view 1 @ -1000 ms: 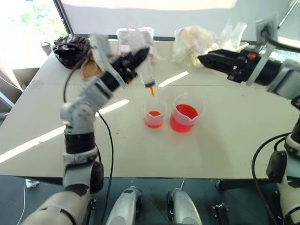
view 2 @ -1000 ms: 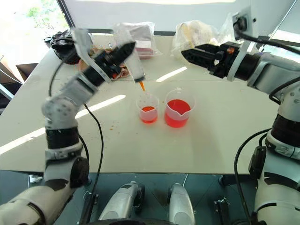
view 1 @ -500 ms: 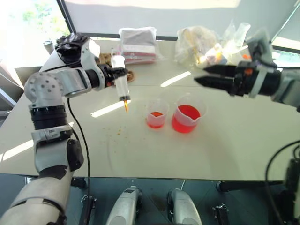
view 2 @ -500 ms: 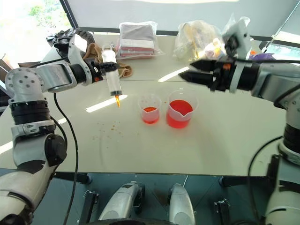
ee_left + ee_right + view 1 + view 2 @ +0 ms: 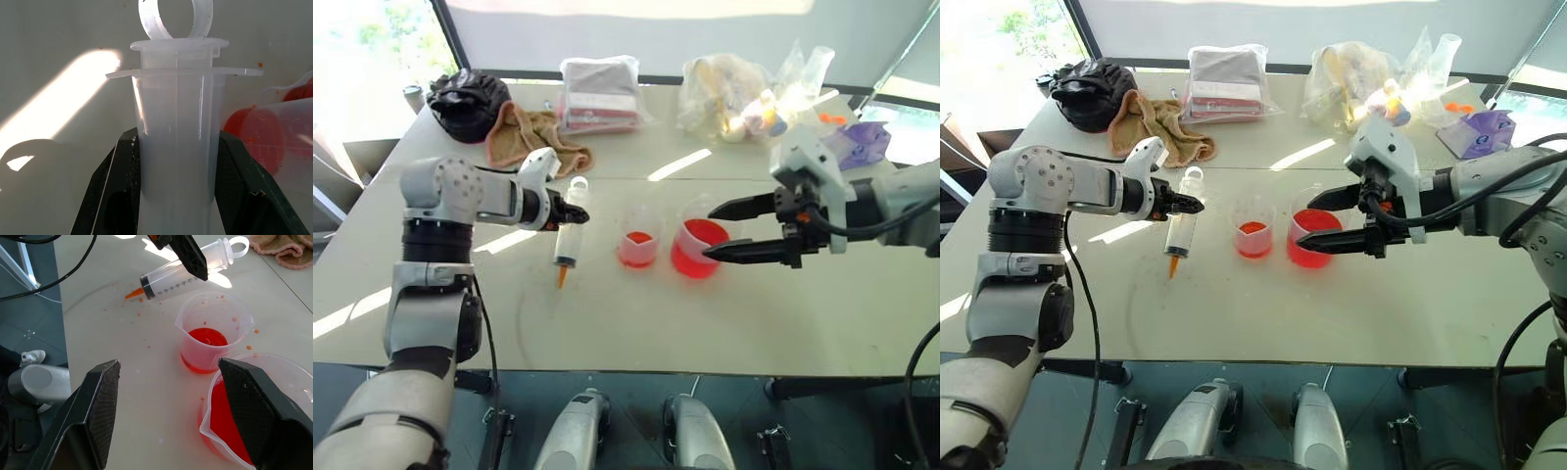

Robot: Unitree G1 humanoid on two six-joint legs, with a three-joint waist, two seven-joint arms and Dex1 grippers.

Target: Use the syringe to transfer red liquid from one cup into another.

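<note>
Syringe [image 5: 1180, 227] lowered | left gripper [image 5: 1190, 205] pinches it | right gripper [image 5: 1317, 220] spread | table [image 5: 1351, 313] spattered

Pale table [image 5: 724, 323], sunlight streaks; windows [image 5: 372, 39] behind; dark floor [image 5: 783, 421].

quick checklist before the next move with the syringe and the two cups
1. Left gripper shut on the syringe: ok, fingers clamp the barrel.
2. Syringe clear of both cups: ok, it hangs tip-down over the table, left of the smaller cup.
3. Plunger position: ok, looks pushed in, barrel looks empty.
4. Larger beaker upright with red liquid: ok.
5. Right gripper open: ok; whether its fingers touch the beaker: cannot tell.
6. Table dry: not ok, orange droplets near the tip.
</note>
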